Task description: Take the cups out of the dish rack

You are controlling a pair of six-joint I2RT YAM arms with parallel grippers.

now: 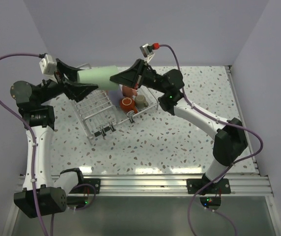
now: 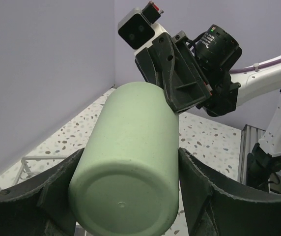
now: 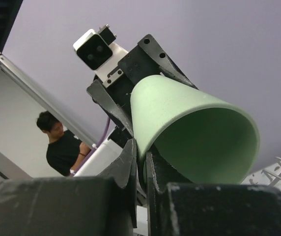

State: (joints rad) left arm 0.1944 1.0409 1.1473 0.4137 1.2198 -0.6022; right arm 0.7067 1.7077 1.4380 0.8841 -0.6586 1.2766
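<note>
Dish rack (image 1: 97, 117) sat on the bench (image 1: 180, 140), with at least 3 small cups (image 1: 126, 103) in its right section. Above the rack, the green cup (image 1: 97, 76) was held horizontal in the air. Left gripper (image 1: 88, 80) clamped round its body. Right gripper (image 1: 112, 78) pinched shut on its rim.

No text, label, brand, number or sign can be read in any view. The mint-green cup (image 2: 130, 167) has a plain, unmarked surface. Any marking on the white camera housing (image 2: 136, 27) facing the left wrist view is too small to make out.
</note>
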